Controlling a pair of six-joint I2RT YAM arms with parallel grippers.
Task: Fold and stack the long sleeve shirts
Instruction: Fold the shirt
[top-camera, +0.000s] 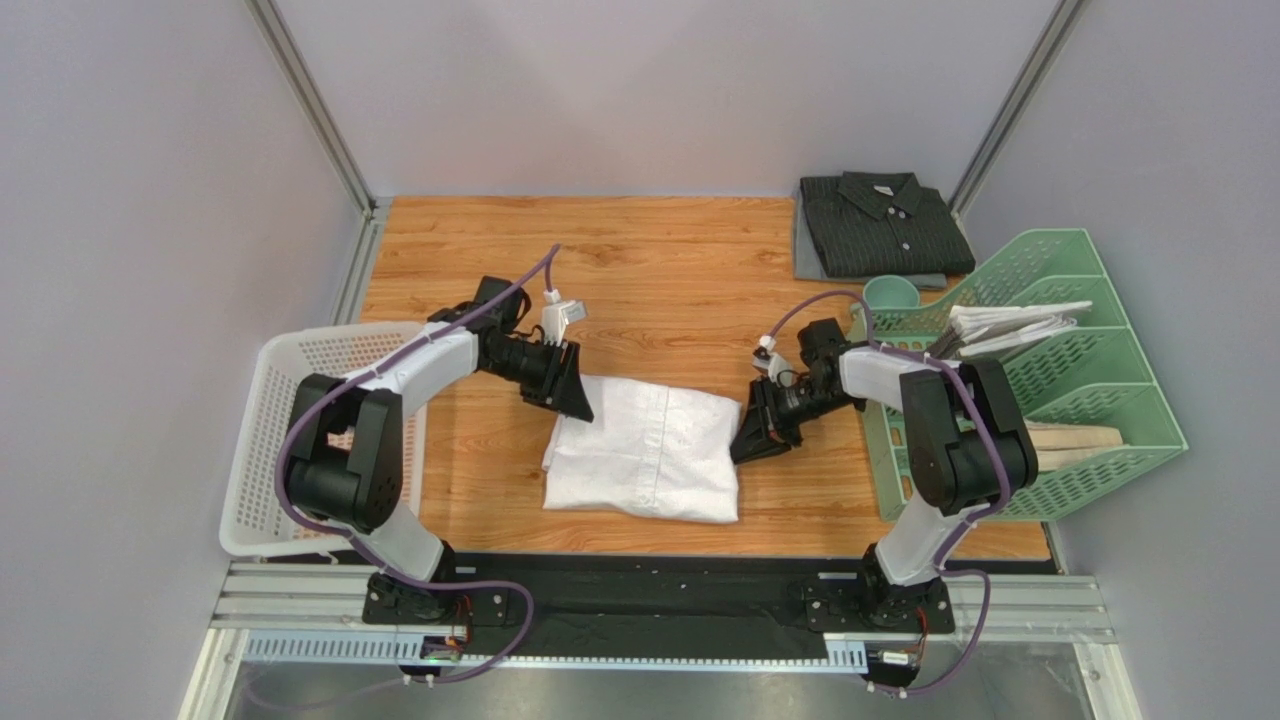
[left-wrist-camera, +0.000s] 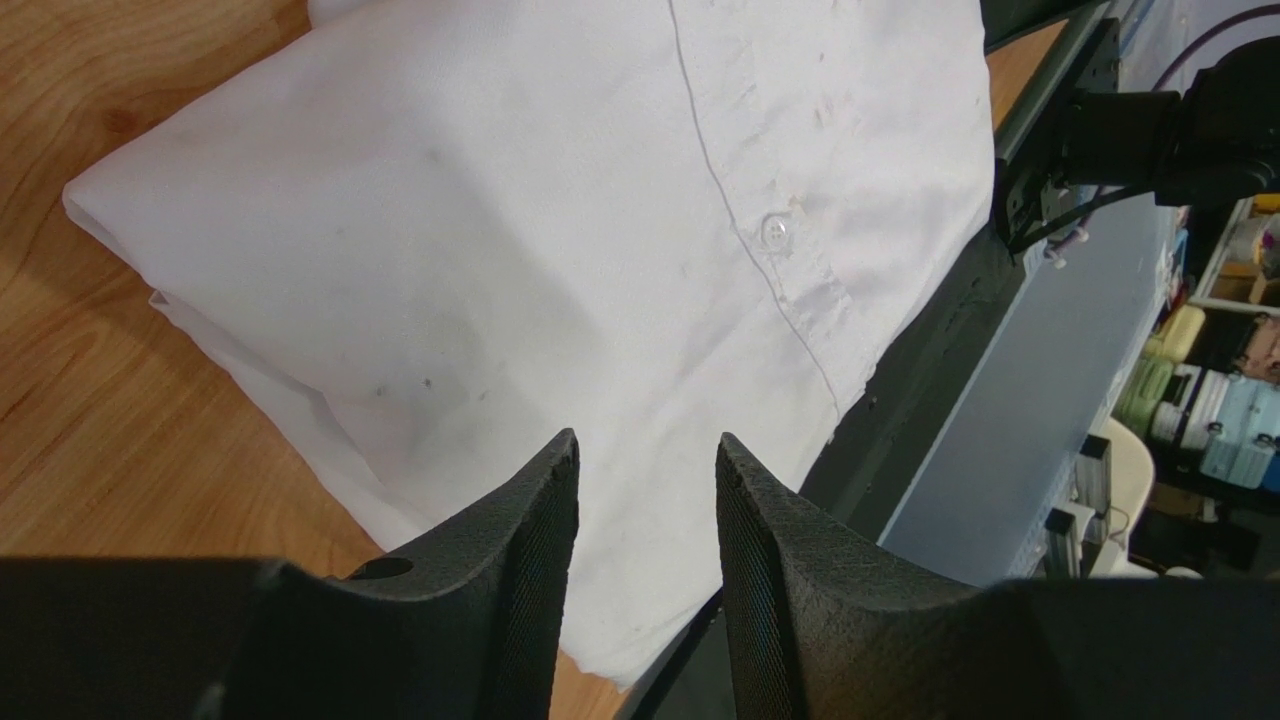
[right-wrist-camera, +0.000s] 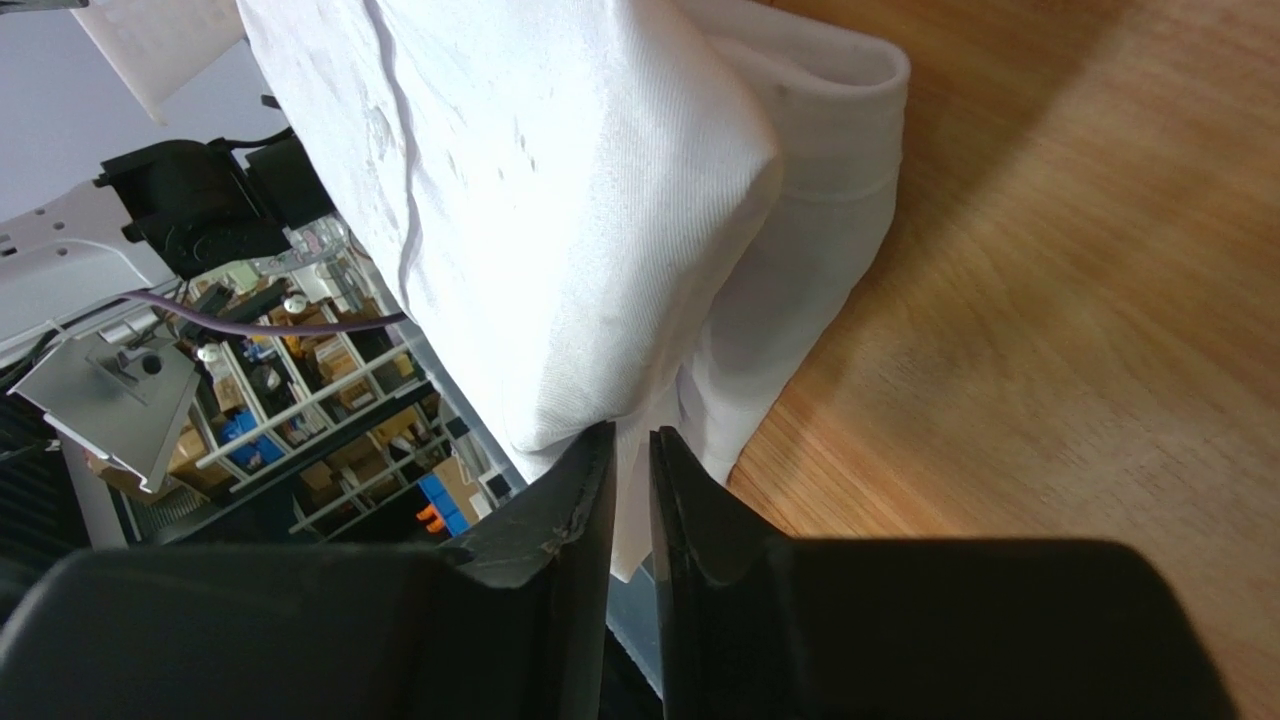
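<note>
Bolted to the near rail, the two arms reach forward over the wooden table (top-camera: 676, 270) toward its middle. Just past the near edge lies the white shirt (top-camera: 646, 450), folded into a compact rectangle, its button placket running down the top face and one small button (left-wrist-camera: 775, 231) showing in the left wrist view.

At the shirt's right edge sits the right gripper (top-camera: 747, 443). In its wrist view the fingers (right-wrist-camera: 564, 510) stand almost together, with a sliver of the shirt's folded corner showing beyond the narrow gap at their tips; lower layers of the cloth rest on the wood just beside them.

A little farther back, the left gripper (top-camera: 568, 402) is at the shirt's far left corner. Its fingers (left-wrist-camera: 534, 518) are spread, with a clear gap between them and nothing in it; the cloth lies beyond the tips, not clamped.

On the table's left side stands the white mesh basket (top-camera: 278, 435). To the right is a green file rack (top-camera: 1082, 375) holding white papers (top-camera: 1014, 323) in one compartment.

Farthest away, in the table's back right corner, the dark striped shirt (top-camera: 879, 225) lies folded flat, collar to the rear, well apart from the white one.
</note>
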